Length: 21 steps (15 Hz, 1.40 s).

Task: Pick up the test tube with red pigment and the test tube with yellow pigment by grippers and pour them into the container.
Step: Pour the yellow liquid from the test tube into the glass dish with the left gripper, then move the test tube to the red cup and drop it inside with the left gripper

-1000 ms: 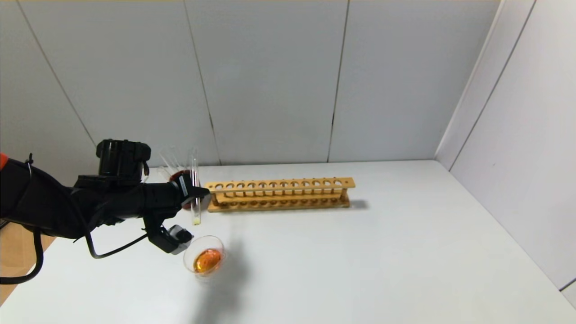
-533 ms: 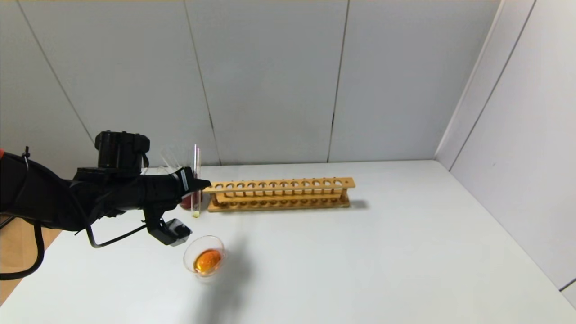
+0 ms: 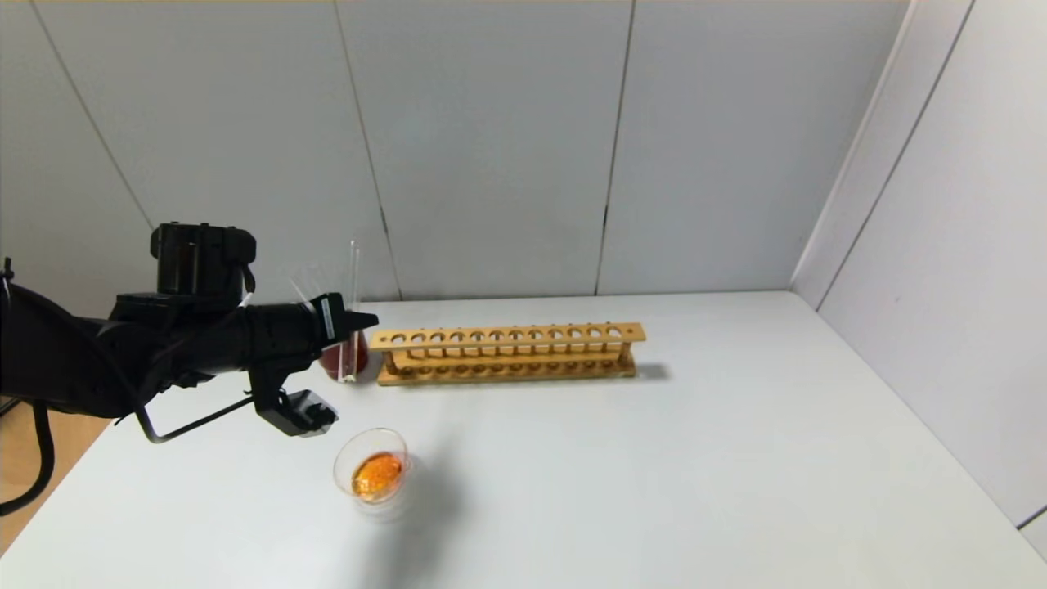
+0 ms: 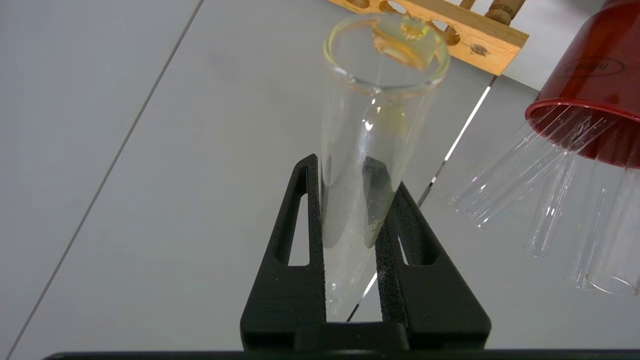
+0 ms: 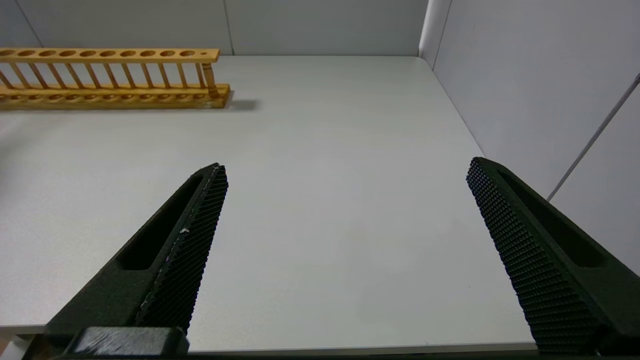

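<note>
My left gripper [image 3: 360, 319] is shut on the test tube with yellow pigment [image 3: 352, 303] and holds it upside down, its lower end next to the red cup. In the left wrist view the gripper [image 4: 342, 165] clamps the tube [image 4: 370, 130], which is almost empty, with only yellow traces at its far end. The container [image 3: 372, 474], a small glass dish, stands on the table in front of the gripper and holds orange liquid. No tube with red liquid shows. My right gripper [image 5: 345, 167] is open and empty over the table's front right.
A dark red cup [image 3: 337, 357] with several clear tubes [image 4: 515, 180] stands behind the held tube; it also shows in the left wrist view [image 4: 590, 95]. An empty wooden rack [image 3: 507, 352] lies to the right of it. Grey walls close the back and right.
My left gripper has carried the tube up a little. The tube has stayed upside down. The dish has not moved.
</note>
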Motion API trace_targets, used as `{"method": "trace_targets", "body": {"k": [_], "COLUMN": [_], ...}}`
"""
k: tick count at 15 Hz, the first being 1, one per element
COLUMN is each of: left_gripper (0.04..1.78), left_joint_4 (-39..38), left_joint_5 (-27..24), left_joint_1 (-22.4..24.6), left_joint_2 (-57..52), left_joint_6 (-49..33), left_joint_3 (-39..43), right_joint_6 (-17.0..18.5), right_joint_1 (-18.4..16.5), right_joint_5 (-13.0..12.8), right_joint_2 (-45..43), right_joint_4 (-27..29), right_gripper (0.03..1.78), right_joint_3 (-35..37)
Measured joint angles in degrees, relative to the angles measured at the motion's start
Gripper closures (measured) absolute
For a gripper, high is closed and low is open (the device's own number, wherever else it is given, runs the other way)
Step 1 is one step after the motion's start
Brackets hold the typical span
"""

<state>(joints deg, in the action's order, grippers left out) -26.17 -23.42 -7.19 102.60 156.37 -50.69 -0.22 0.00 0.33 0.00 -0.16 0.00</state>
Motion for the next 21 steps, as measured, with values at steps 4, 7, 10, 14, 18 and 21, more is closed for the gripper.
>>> {"method": "trace_targets", "body": {"k": [4,7,10,14,18,21], "left_gripper": [1.49,1.49,1.49,1.49,1.49,1.49], "left_joint_4": [-0.56,-1.52,-3.18,-3.80,4.84,16.81], "left_joint_5": [1.15,3.85,8.92,24.08,35.12,36.62], "left_joint_1": [0.06,0.02,0.06,-1.01,-1.38,-1.43], "left_joint_2": [-0.45,-0.83,-1.69,-4.30,-7.23,-9.16], "left_joint_6": [-2.90,-11.39,-27.62,-56.04,-84.08,-102.99], "left_joint_3": [1.38,2.56,2.18,-3.30,-11.85,-19.87], "right_joint_6": [-0.02,0.00,0.00,-0.02,0.00,-0.02], "right_joint_1": [0.00,0.00,0.00,0.00,0.00,0.00], "right_joint_5": [-0.02,-0.02,0.00,-0.02,-0.02,-0.02], "right_joint_2": [0.00,0.00,0.00,0.00,0.00,0.00], "right_joint_4": [0.00,0.00,0.00,0.00,0.00,0.00], "right_gripper": [0.06,0.06,0.06,0.06,0.06,0.06], "right_joint_3": [0.00,0.00,0.00,0.00,0.00,0.00]}}
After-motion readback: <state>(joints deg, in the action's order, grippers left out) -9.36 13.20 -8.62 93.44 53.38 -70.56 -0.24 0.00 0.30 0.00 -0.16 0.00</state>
